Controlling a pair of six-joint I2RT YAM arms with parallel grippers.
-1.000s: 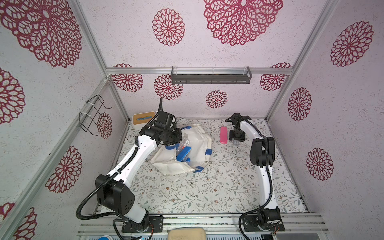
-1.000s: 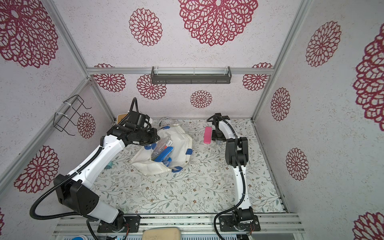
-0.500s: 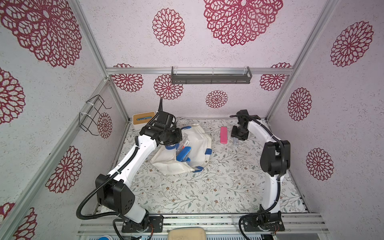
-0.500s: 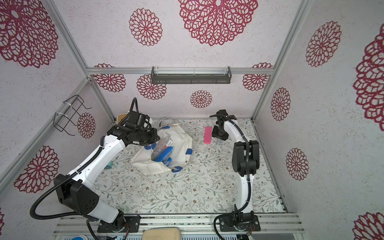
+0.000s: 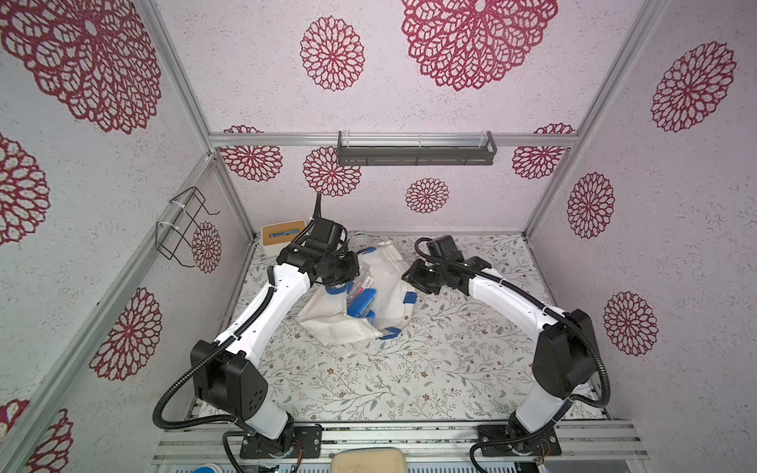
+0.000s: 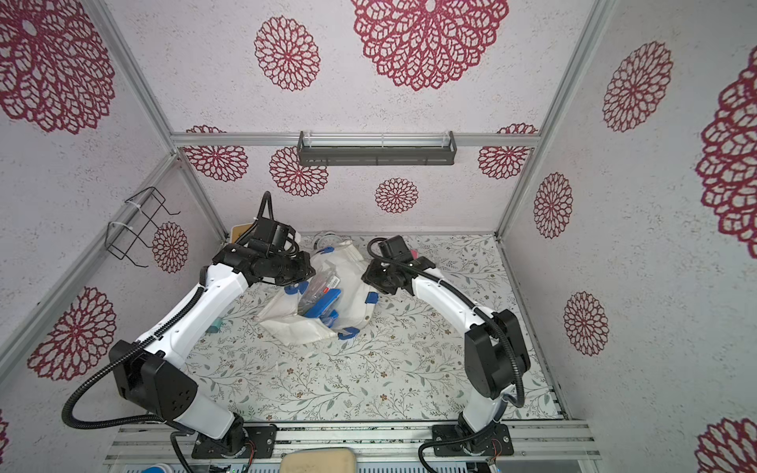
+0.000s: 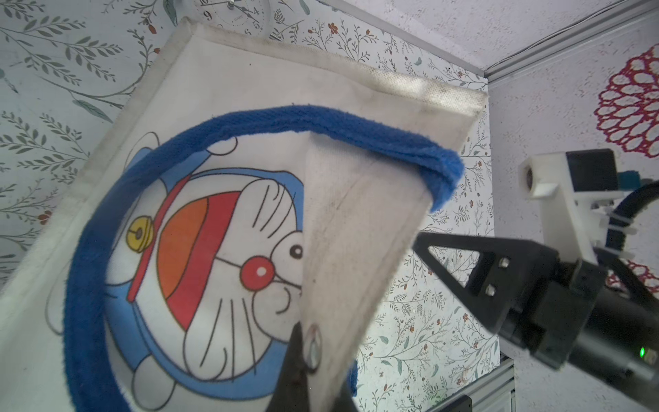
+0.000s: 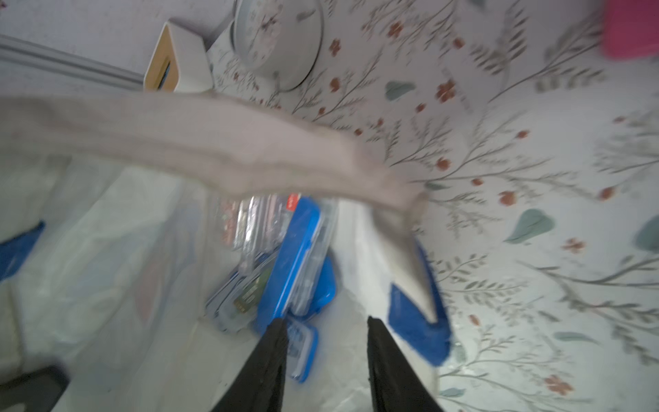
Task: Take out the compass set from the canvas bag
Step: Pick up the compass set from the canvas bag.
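The off-white canvas bag (image 5: 389, 286) lies open at the back middle of the table, its cartoon print (image 7: 214, 257) and blue strap handle (image 7: 321, 121) filling the left wrist view. My left gripper (image 7: 313, 356) is shut on the bag's rim fabric by a metal snap and holds it up. Inside the bag lies the compass set (image 8: 303, 257), a clear case with blue trim, also seen in both top views (image 6: 323, 301). My right gripper (image 8: 326, 321) is open at the bag's mouth, pointing in at the case with nothing between its fingers (image 7: 463, 260).
A white clock (image 5: 360, 239) and a white box with a wooden top (image 5: 282, 231) stand behind the bag. A pink item (image 8: 631, 32) lies at the back, behind my right arm. A wire rack (image 5: 184, 229) hangs on the left wall and a dark shelf (image 5: 415, 149) on the back wall.
My right arm has swung from beside the pink item over to the bag's mouth, its jaws narrowing. The left gripper has kept its hold on the rim.
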